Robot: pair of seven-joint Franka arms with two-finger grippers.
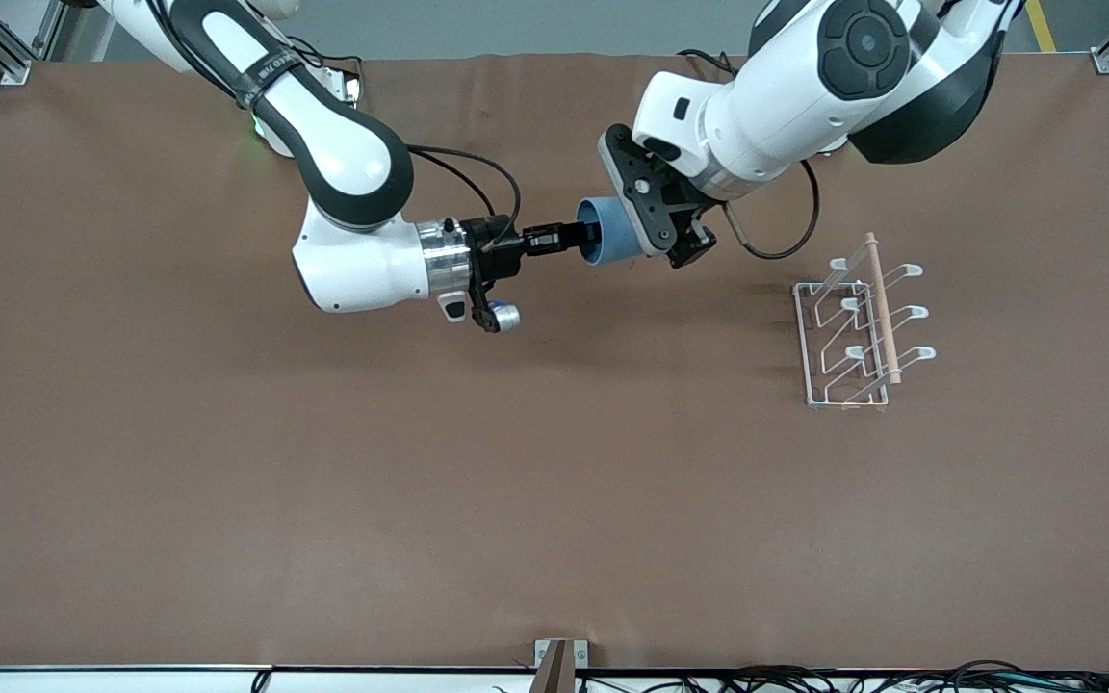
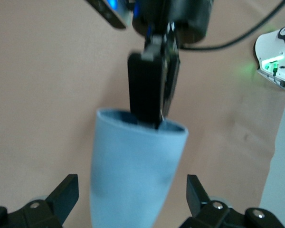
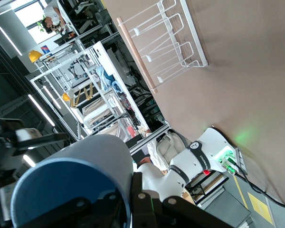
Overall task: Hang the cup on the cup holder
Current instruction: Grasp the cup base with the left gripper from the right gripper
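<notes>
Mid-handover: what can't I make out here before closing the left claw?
- Cup base: hidden by the left claw in the front view, and cut off by the picture's edge in the left wrist view.
- Right claw fingertips: hidden by the cup's wall in the front view.
- Rack: prong tips too small in the front view, and partly cut off by the edge in the right wrist view.

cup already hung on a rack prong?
No, the cup is in the air between the right gripper, pinching its rim, and the open left gripper; the cup holder is bare.
</notes>
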